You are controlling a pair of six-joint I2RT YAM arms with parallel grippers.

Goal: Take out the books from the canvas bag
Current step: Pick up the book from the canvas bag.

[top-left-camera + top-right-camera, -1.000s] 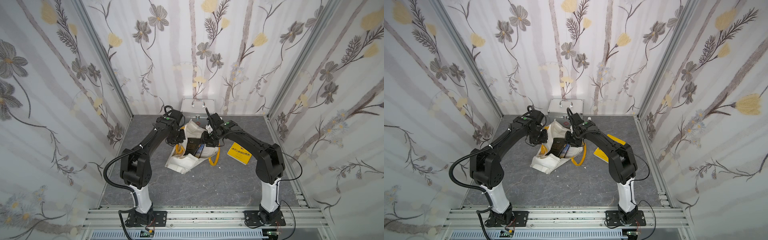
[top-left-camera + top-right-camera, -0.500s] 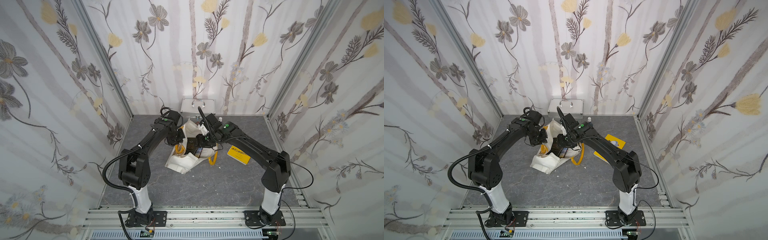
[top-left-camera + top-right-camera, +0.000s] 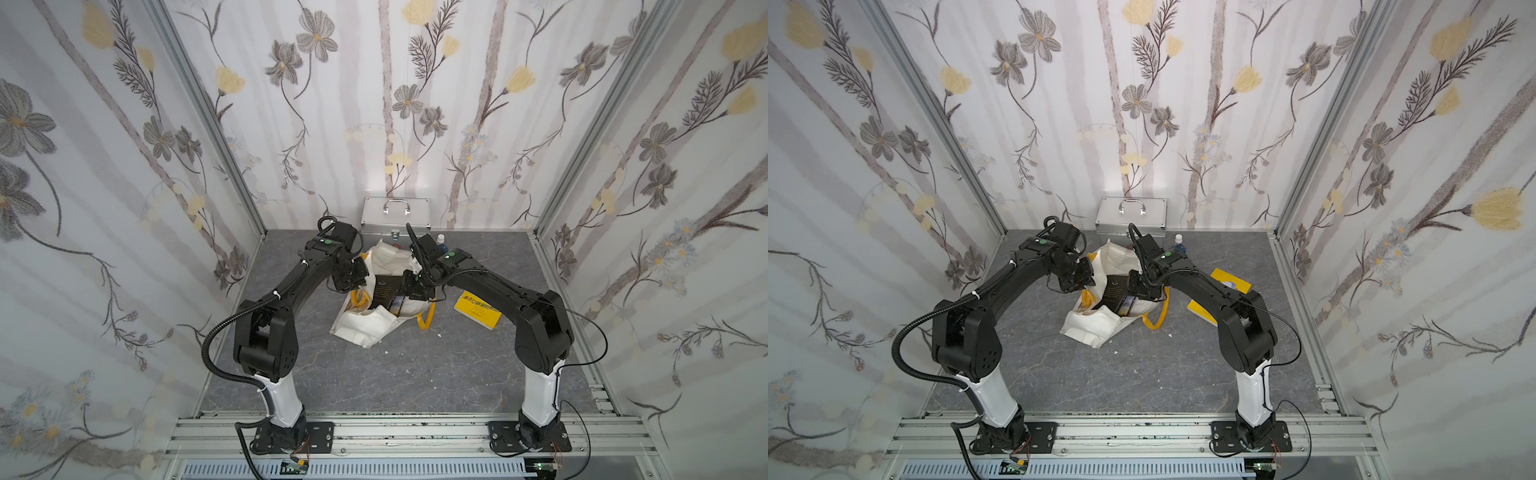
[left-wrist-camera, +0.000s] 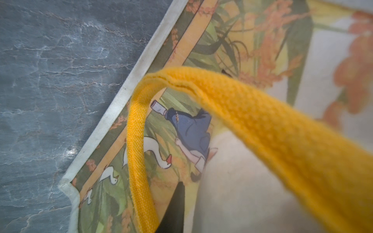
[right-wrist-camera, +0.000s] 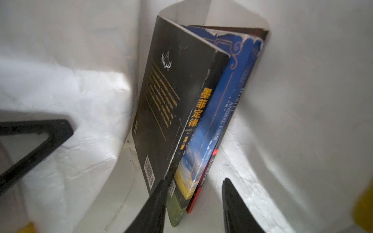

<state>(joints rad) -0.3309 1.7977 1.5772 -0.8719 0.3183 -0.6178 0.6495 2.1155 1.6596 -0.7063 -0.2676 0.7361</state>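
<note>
The off-white canvas bag (image 3: 365,328) stands slumped on the grey floor, mouth open upwards, yellow strap (image 4: 262,125) looped over it. Three books stand inside it: a black one with an orange title (image 5: 171,96), the blue "Animal Farm" (image 5: 220,105) and a thin red one (image 5: 202,182). My right gripper (image 5: 195,180) is inside the bag, open, straddling the blue and red books' ends, one finger against the black spine. A yellow book (image 3: 478,309) lies on the floor to the right. My left gripper (image 3: 359,274) is shut on the bag's rim; only one finger (image 4: 173,205) shows.
A silver metal case (image 3: 395,212) stands against the back wall behind the bag. A small white-capped bottle (image 3: 440,239) stands beside it. Papered walls close in on the left, the right and the back.
My right gripper has swung left and gone down into the bag's mouth, and its jaws have narrowed around the book ends. The left gripper has kept its place on the rim.
</note>
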